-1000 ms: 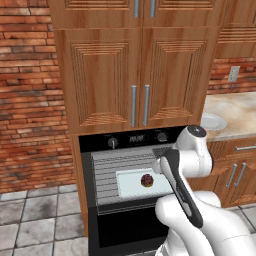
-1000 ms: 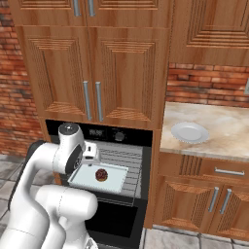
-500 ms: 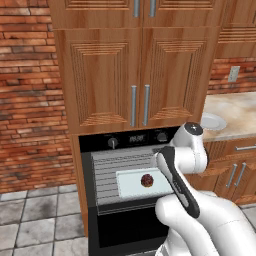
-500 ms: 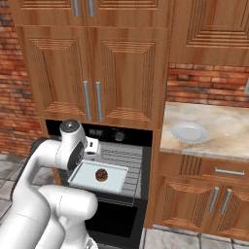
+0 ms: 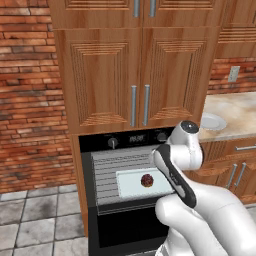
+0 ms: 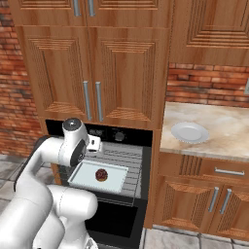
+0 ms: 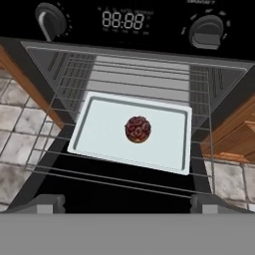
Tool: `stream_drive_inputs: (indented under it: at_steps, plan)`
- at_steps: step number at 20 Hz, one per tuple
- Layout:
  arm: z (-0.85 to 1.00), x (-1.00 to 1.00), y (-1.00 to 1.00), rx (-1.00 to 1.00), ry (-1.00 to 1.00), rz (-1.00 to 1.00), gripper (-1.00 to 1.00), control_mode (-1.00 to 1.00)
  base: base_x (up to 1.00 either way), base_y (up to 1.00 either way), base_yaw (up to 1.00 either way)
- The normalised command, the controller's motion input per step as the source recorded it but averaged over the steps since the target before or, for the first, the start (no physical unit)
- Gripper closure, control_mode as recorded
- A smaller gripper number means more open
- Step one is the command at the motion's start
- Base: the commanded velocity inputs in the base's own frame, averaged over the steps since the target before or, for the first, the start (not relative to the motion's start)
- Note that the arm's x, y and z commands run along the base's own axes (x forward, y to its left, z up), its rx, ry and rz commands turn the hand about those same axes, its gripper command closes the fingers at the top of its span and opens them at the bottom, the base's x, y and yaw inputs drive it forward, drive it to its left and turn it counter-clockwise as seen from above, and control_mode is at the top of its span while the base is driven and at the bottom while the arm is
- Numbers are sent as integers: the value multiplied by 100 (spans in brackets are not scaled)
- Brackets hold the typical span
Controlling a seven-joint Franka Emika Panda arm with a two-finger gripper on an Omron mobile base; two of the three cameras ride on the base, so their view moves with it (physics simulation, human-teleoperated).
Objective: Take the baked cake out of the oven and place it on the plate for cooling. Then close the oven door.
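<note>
The cake (image 7: 137,129) is a small brown lump in the middle of a pale square tray (image 7: 99,134) on the wire rack of the black oven (image 7: 124,22). The tray (image 5: 147,180) and the cake (image 6: 101,174) sit just outside the oven's mouth. The oven door (image 6: 114,221) hangs open below the cavity. My gripper (image 7: 128,204) is open and empty, in front of and slightly above the cake, both dark fingertips (image 7: 47,203) wide apart. The gripper (image 6: 94,145) hovers by the oven's upper front edge. The white plate (image 6: 189,132) lies empty on the counter to the right.
Wooden cabinet doors (image 5: 140,75) with vertical handles rise above the oven. A stone counter (image 6: 219,129) over wooden drawers stands to the right, a brick wall (image 5: 27,90) to the left. Wire rack bars (image 7: 124,172) cross in front of the tray.
The arm has lifted slightly and eased toward the oven. The gripper stays open and the cake, tray and door have not moved.
</note>
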Motion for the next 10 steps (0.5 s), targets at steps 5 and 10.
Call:
stream_drive_inputs:
  at_steps: [5,10]
  plan:
    - [-16,9,0,0,-6,0,-100,-100,0,0,0]
    - [-21,10,0,0,-7,0,-100,-100,0,0,0]
